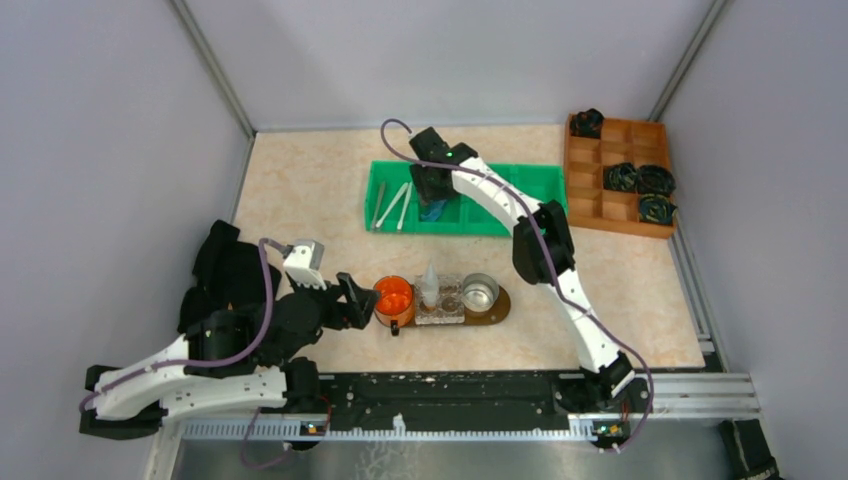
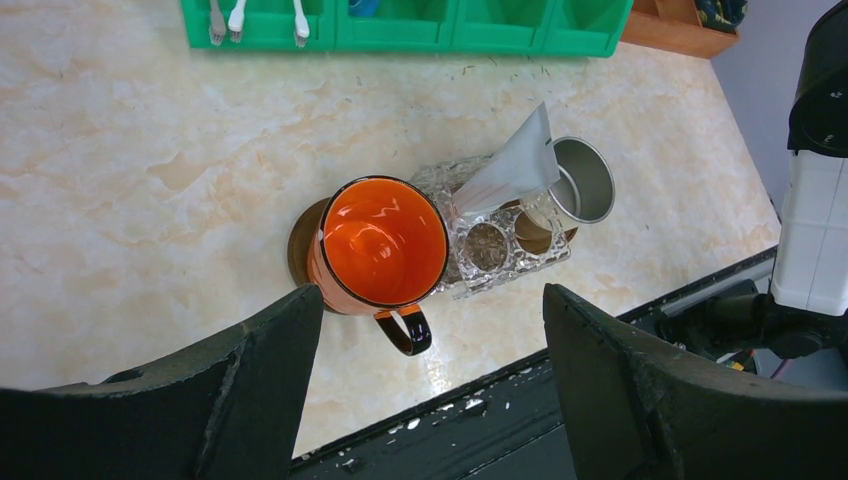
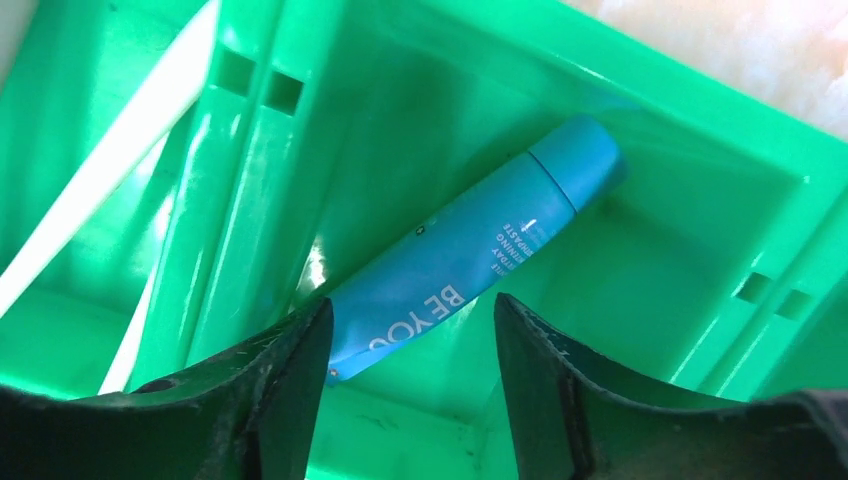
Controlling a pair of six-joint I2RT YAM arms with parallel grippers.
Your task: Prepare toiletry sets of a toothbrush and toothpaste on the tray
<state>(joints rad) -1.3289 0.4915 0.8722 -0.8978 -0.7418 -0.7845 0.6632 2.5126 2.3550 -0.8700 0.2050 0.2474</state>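
Note:
The blue toothpaste tube [image 3: 470,250] lies slanted in a compartment of the green bin [image 3: 700,230]. My right gripper [image 3: 410,315] is lowered into that compartment and open. The tube's flat end sits between the fingers, close to the left one and apart from the right one. White toothbrushes [image 1: 392,205] lie in the bin's left compartment. On the dark brown tray [image 1: 497,310] stand an orange mug [image 2: 385,240], a glass holder [image 2: 495,245] with a white tube [image 2: 515,165] in it, and a metal cup [image 2: 585,180]. My left gripper [image 2: 430,300] hovers open just left of the mug, holding nothing.
An orange-brown compartmented box [image 1: 620,175] with black bundles stands at the back right, next to the green bin [image 1: 520,185]. Grey walls close in the table on three sides. A black rail [image 1: 450,395] runs along the near edge.

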